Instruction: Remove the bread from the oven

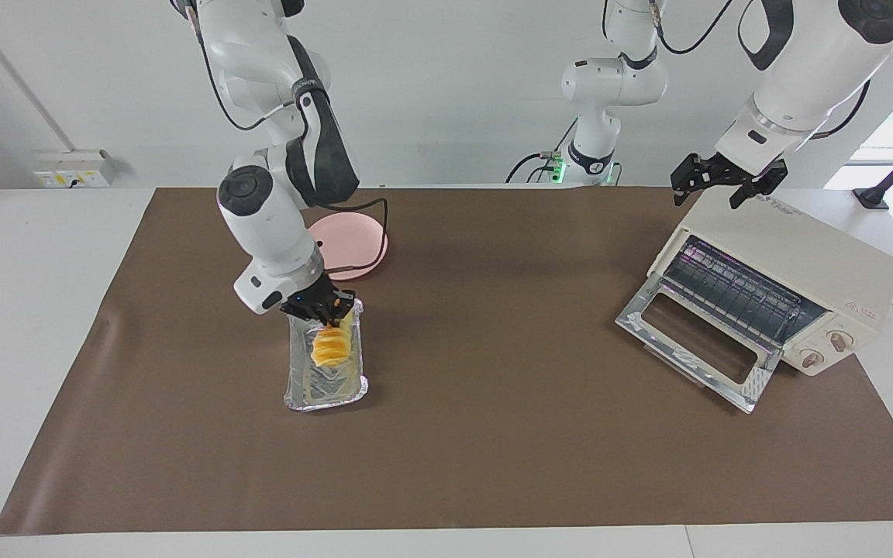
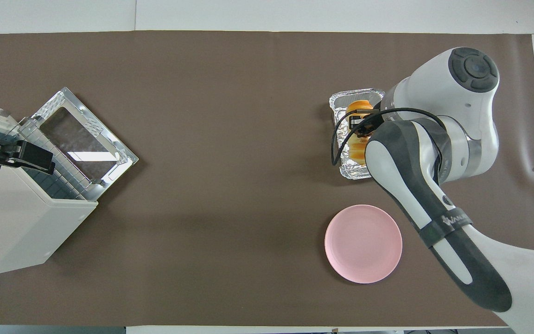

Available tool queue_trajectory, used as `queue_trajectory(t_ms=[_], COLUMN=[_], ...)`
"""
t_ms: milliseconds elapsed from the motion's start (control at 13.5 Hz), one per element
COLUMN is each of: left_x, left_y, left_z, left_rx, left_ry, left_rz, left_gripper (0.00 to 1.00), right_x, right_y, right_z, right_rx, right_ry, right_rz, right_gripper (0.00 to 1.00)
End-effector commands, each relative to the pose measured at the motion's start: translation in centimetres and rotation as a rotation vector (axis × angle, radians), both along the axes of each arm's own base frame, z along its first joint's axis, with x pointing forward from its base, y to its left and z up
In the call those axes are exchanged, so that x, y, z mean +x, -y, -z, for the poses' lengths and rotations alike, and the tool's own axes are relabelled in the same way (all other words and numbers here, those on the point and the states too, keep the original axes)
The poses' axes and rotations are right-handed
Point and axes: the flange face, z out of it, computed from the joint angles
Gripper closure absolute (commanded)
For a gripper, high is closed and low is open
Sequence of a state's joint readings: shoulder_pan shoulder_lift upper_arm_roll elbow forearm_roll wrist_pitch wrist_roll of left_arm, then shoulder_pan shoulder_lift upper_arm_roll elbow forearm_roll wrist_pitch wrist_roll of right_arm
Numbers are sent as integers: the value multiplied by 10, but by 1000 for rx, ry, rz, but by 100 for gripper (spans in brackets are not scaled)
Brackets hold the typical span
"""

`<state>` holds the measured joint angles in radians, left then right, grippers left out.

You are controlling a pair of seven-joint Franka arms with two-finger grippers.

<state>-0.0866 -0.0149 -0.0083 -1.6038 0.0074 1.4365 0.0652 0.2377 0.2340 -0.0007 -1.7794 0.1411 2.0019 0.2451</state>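
Note:
The bread (image 1: pixel 330 346), a ridged golden-orange loaf, hangs tilted from my right gripper (image 1: pixel 324 311), which is shut on its middle. Its lower end is just over the silver foil tray (image 1: pixel 325 387). In the overhead view the right gripper (image 2: pixel 360 125) covers the middle of the bread (image 2: pixel 359 108) above the tray (image 2: pixel 353 172). The cream-white oven (image 1: pixel 795 248) stands at the left arm's end of the table with its glass door dropped open and its rack bare. My left gripper (image 1: pixel 708 194) is open and waits over the oven's top (image 2: pixel 12 218).
A round pink plate (image 1: pixel 357 242) lies on the brown mat, nearer to the robots than the foil tray; it also shows in the overhead view (image 2: pixel 363 243). The oven's open door (image 1: pixel 698 341) juts out over the mat.

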Motion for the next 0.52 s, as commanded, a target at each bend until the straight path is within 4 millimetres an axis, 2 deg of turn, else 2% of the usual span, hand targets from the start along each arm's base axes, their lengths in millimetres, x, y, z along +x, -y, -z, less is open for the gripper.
queue_trajectory(t_ms=[0, 74, 148, 223, 445], left_x=[-5, -5, -5, -5, -5], left_y=[-2, -2, -2, -2, -2], left_z=[-3, -3, -3, -3, -4], left_rx=[-11, -10, -11, -11, -9], left_ry=[14, 12, 14, 14, 15], left_rz=[-14, -14, -14, -14, -13], left_gripper=[0, 0, 0, 0, 0], right_x=[-54, -78, -102, -120, -173], right_y=[-2, -6, -19, -21, -11], right_z=[-18, -17, -14, -11, 14], right_rx=[-2, -7, -13, -18, -38], right_ry=[-44, -60, -74, -88, -143], right_rz=[46, 27, -8, -22, -48], right_gripper=[100, 100, 100, 100, 100])
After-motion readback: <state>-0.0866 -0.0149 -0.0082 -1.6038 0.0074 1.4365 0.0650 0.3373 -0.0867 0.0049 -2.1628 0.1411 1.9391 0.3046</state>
